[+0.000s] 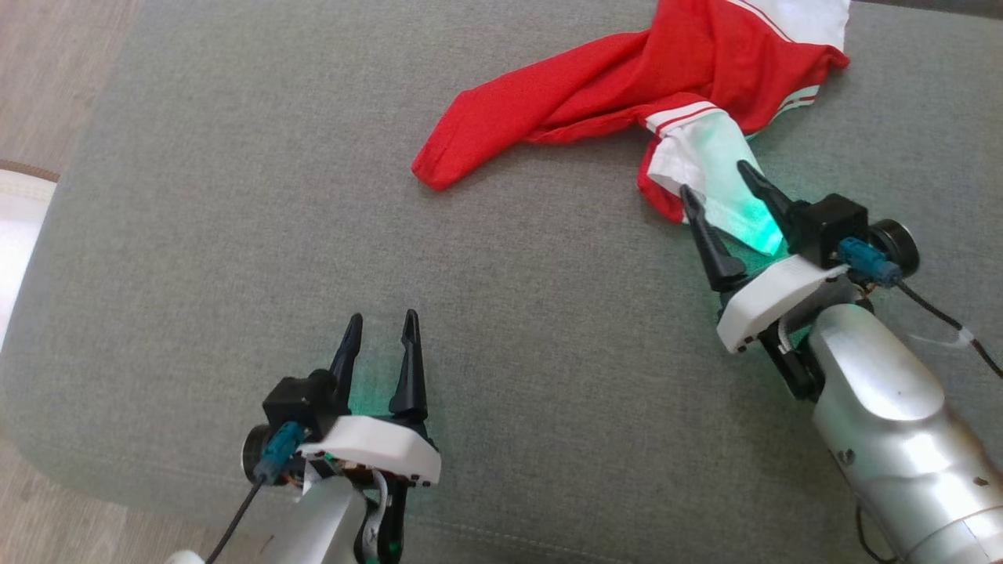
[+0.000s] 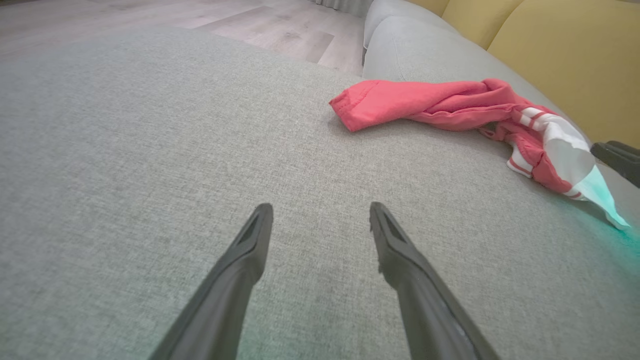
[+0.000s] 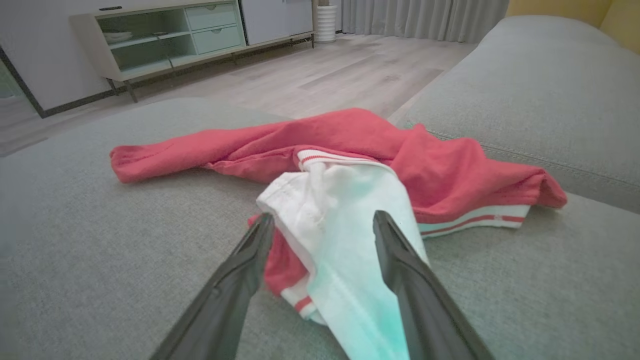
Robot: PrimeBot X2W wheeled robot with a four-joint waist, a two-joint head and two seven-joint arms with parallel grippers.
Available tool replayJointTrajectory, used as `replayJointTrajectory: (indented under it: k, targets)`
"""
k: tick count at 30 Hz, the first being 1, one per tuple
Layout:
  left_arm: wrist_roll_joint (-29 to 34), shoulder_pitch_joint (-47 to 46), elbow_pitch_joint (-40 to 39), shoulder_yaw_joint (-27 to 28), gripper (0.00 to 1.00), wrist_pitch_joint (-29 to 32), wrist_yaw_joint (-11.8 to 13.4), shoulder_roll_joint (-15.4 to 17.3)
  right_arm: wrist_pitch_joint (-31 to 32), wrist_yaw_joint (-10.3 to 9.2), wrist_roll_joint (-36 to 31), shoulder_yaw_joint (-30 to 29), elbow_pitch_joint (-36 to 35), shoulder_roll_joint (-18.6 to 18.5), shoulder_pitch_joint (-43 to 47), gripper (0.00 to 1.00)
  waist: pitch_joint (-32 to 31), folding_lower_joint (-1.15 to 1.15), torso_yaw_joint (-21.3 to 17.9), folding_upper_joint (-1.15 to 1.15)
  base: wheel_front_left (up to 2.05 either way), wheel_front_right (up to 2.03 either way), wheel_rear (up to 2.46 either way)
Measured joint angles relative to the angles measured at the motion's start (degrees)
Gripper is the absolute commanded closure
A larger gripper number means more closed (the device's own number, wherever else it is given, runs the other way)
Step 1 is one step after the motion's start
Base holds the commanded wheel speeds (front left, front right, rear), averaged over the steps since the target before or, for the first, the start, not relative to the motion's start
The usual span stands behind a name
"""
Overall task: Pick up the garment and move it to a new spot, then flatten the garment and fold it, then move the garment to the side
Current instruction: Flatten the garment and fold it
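One garment [image 1: 627, 86], red with white striped trim, lies crumpled at the far right of the grey sofa cushion [image 1: 235, 235]. My right hand [image 1: 715, 178] is spread, its two fingers either side of the white end, not pinching it. My left hand [image 1: 383, 316] is also spread and hovers over the cushion at near left, well apart from the cloth.

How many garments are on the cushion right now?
1: a red-and-white garment, crumpled at the far right of the cushion, its white end lying within the open right tool. Folds could hide something smaller.
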Motion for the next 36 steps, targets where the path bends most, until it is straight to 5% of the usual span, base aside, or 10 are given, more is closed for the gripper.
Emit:
replayJointTrajectory:
  k: [17, 20, 30, 36]
  targets:
    - [-0.75, 0.86, -1.01, -1.04, 0.00, 0.00, 0.02, 0.00, -0.01, 0.00, -3.75, -6.03, 5.53, 0.27, -0.53, 0.00, 0.72, 0.00, 3.48, 0.00, 0.00, 0.00, 0.00]
    - [-0.75, 0.88, -1.13, -1.01, 0.00, 0.00, 0.02, 0.00, -0.01, 0.00, -4.75, -7.83, 5.39, 1.13, -0.52, 1.00, 0.88, 0.00, 3.59, 0.00, 0.00, 0.00, 0.00]
    - [-0.46, 3.38, -0.94, 0.69, 0.00, 0.00, -0.47, 0.03, -0.01, 0.00, -6.32, -15.79, -6.50, 0.98, 3.28, 1.00, -2.15, 0.00, 0.50, 0.00, 0.00, 0.00, 0.00]
    - [0.91, 4.82, 0.34, 1.33, 0.00, 0.01, -1.03, 0.07, -0.01, 0.00, -6.30, -15.08, -17.82, -4.07, 5.89, 1.00, -6.20, 0.00, -3.30, 0.00, 0.00, 0.00, 0.00]
